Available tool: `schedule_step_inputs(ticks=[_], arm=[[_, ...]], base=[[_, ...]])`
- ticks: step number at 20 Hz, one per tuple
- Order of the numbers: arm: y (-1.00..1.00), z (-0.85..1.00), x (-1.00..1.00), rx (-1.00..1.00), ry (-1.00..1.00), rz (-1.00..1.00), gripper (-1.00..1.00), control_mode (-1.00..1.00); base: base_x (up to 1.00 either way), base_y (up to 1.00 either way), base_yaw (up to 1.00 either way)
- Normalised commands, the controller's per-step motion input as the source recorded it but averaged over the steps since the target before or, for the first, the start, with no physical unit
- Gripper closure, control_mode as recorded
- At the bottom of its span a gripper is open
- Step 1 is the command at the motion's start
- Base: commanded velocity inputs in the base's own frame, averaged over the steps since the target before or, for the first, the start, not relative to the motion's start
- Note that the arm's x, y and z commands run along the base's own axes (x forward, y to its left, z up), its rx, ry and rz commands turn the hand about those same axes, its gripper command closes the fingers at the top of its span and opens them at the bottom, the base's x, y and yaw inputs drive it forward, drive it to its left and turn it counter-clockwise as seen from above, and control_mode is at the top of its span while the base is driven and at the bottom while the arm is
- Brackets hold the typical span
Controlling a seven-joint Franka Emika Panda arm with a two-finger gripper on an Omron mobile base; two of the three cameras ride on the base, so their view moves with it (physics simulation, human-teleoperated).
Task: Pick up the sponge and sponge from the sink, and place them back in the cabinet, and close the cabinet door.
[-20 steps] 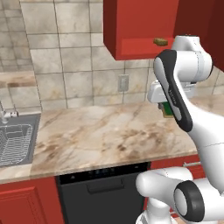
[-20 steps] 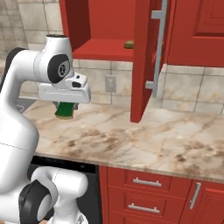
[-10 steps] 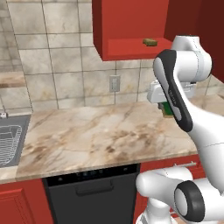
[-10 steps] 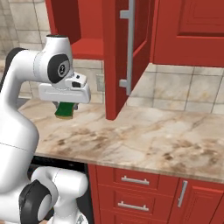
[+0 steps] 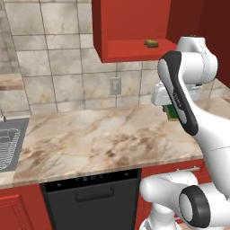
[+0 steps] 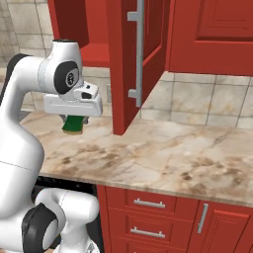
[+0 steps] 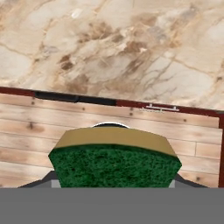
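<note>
So the white arm's gripper (image 6: 74,123) has its fingers clamped on the green-topped sponge with the yellow layer (image 6: 73,125), held up in the air in front of the brown-veined marble worktop (image 6: 163,158), not touching it. From the hand camera that sponge (image 7: 114,161) sits right in the foreground, green face toward the lens, with the worktop edge and wooden floor beyond it. The other one, the small tan-yellow sponge with the darker top (image 5: 151,43), is lying on the red shelf inside the big red wall cabinet (image 5: 130,27). The tall red panelled door with the long silver bar handle (image 6: 136,49) is standing open. The grey metal sink (image 5: 10,146) is off at the left edge.
</note>
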Motion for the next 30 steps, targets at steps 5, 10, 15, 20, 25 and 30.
schedule_step_inputs(ticks=[5, 10, 15, 20, 25, 30], arm=[[0.00, 0.00, 0.00, 0.00, 0.00, 0.00, 1.00, 1.00], [0.00, 0.00, 0.00, 0.00, 0.00, 0.00, 1.00, 1.00], [0.00, 0.00, 0.00, 0.00, 0.00, 0.00, 1.00, 1.00], [0.00, 0.00, 0.00, 0.00, 0.00, 0.00, 1.00, 1.00], [0.00, 0.00, 0.00, 0.00, 0.00, 0.00, 1.00, 1.00], [0.00, 0.00, 0.00, 0.00, 0.00, 0.00, 1.00, 1.00]], base=[[0.32, -0.06, 0.00], [0.34, -0.14, 0.00], [0.26, -0.08, -0.01], [0.31, 0.00, -0.07], [0.36, 0.00, -0.09], [0.29, 0.00, -0.01]])
